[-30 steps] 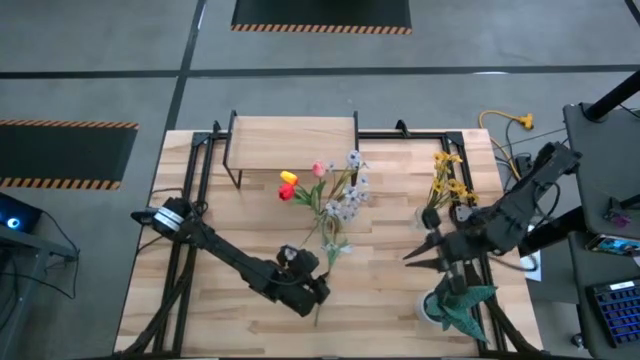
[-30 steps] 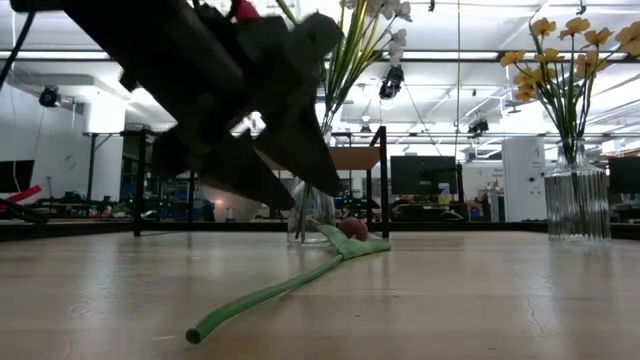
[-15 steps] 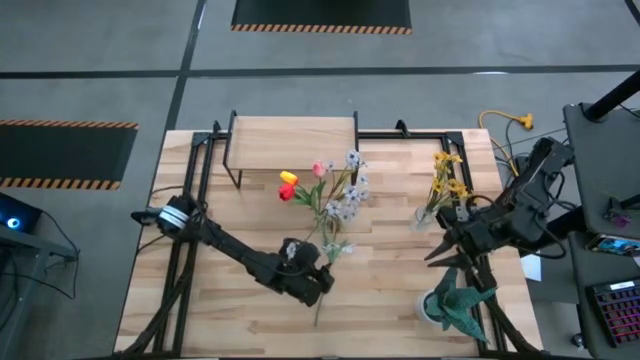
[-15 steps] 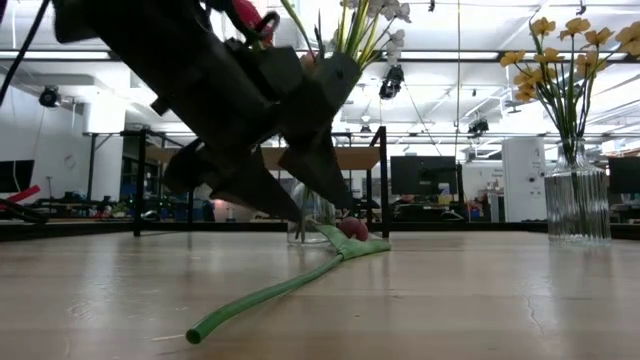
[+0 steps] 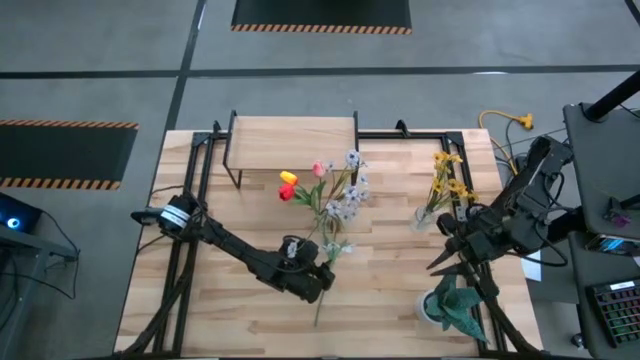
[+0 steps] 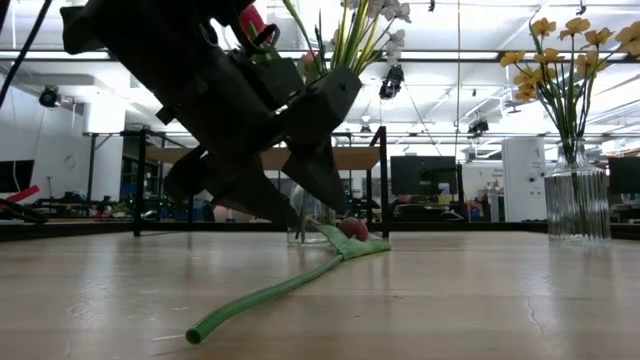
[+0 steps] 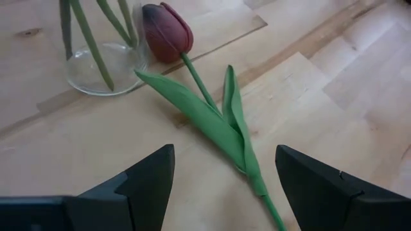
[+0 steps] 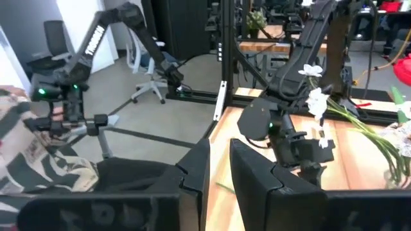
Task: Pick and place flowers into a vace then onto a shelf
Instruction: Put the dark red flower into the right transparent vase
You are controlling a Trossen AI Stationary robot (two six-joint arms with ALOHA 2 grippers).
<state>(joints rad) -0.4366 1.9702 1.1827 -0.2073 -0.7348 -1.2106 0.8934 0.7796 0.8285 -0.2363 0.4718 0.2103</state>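
A dark maroon tulip (image 7: 166, 32) lies flat on the table, its green stem and leaves (image 7: 221, 125) trailing toward the near edge (image 5: 320, 305). Its bloom lies next to a glass vase (image 7: 96, 64) that holds red, yellow, pink and pale flowers (image 5: 325, 190). My left gripper (image 7: 225, 186) hovers open low over the stem, a finger on either side, touching nothing; the low view shows it (image 6: 315, 215) above the stem (image 6: 270, 295). A second vase (image 6: 577, 205) holds yellow blooms (image 5: 448, 178). My right gripper (image 5: 437, 255) is nearly closed beside it. The shelf (image 5: 293, 135) stands at the far edge.
A green spiky potted plant (image 5: 455, 305) sits at the near right, close under my right arm. Black frame rails (image 5: 190, 180) run along the table's sides. Bare tabletop (image 5: 220, 310) lies at the near left. The right wrist view shows another robot arm and chairs in the room beyond.
My left gripper has moved a little toward the far edge and down, closing in on the tulip's stem. My right gripper has drawn back toward the table's right edge, away from the table's middle. The tulip and both vases have stayed put.
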